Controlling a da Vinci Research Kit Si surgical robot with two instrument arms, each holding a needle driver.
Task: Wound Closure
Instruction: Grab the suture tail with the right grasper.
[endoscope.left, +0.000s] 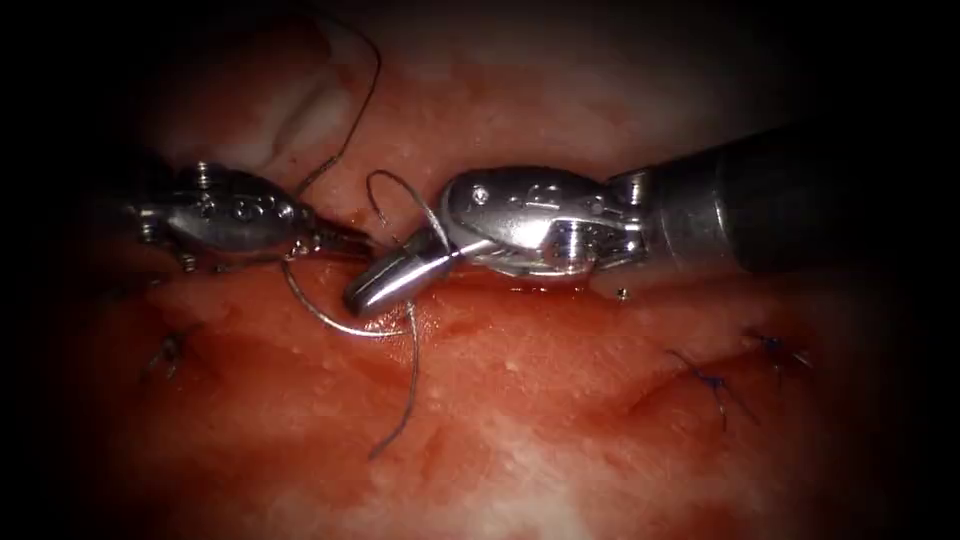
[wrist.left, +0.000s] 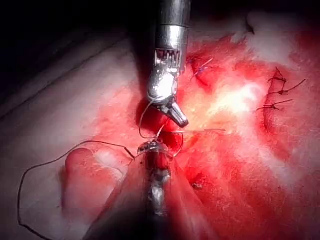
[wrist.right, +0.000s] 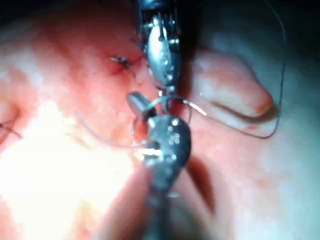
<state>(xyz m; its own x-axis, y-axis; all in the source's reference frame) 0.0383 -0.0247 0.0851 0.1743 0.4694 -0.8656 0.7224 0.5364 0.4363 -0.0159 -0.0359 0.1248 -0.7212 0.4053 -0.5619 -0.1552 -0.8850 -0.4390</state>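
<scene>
Evidently the left tool (endoscope.left: 335, 238) grips the needle (endoscope.left: 325, 318) near its end, its curve lying free above the tissue (endoscope.left: 560, 400); the thread loops slackly around the right tool's jaws.

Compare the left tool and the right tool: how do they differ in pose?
The left tool points level, rightward; the right tool bends down and leftward. The left tool looks smaller, the right tool bulkier. Both meet at the curved needle; what each holds is unclear.
</scene>
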